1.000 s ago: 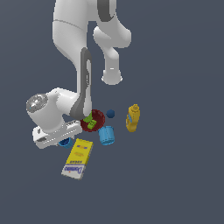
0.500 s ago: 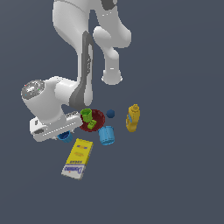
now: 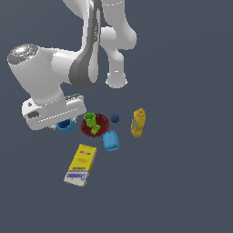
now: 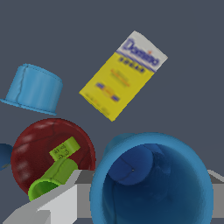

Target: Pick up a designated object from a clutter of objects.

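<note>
My gripper (image 3: 63,121) is shut on the medium-blue cup (image 3: 68,128) and holds it above the floor, at the exterior view's left of the clutter. In the wrist view the cup (image 4: 151,181) fills the near field, mouth open toward the camera, with a grey finger (image 4: 59,203) on each side of it. The gripper (image 4: 140,192) closes across the cup. The dark red plate (image 3: 103,122) carries the green cup (image 3: 90,120). The paler blue cup (image 3: 111,140) lies beside the plate.
A yellow box (image 3: 80,164) lies flat toward the front. A blue ball (image 3: 115,118) and a yellow mustard bottle (image 3: 138,123) lie on the exterior view's right of the plate. The arm's white base (image 3: 116,73) stands behind the clutter.
The gripper has risen with the medium-blue cup in it, away from the floor. The other objects have not moved.
</note>
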